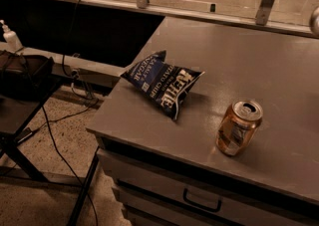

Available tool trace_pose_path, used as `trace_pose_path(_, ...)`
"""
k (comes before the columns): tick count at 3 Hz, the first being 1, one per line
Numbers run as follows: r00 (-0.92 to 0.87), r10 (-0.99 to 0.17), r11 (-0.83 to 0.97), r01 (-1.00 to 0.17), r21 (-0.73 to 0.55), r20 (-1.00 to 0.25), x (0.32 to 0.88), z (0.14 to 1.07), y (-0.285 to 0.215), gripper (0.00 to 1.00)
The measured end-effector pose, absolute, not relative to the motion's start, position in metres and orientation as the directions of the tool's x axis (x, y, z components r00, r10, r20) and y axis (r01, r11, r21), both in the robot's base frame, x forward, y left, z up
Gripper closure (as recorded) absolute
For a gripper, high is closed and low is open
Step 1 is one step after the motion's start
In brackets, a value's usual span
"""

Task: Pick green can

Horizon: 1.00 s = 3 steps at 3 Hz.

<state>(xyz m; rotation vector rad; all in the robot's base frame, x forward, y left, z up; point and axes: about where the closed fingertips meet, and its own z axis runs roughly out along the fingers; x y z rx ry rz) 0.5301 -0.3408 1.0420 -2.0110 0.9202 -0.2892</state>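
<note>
The green can does not show clearly in the camera view. A small rounded silvery shape [315, 21] is cut off by the right edge at the back of the table, and I cannot tell what it is. An orange-brown can [238, 127] with a silver top stands upright near the front edge of the grey cabinet top [239, 56]. The gripper is out of view.
A dark blue chip bag [163, 82] lies on the left part of the cabinet top. A drawer with a handle [202, 201] is below the front edge. A glass railing with metal posts [266, 1] runs behind. Cables [55, 145] and a black stand [20, 95] are on the floor to the left.
</note>
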Motion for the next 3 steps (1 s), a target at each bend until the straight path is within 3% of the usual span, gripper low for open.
trace_pose_path(2,0.785,-0.617,-0.422,-0.383,-0.822,-0.049,0.637,0.954,-0.321,1.0)
trace_pose_path(3,0.785,-0.617,-0.422,-0.383,-0.822,-0.049,0.637,0.954,-0.321,1.0)
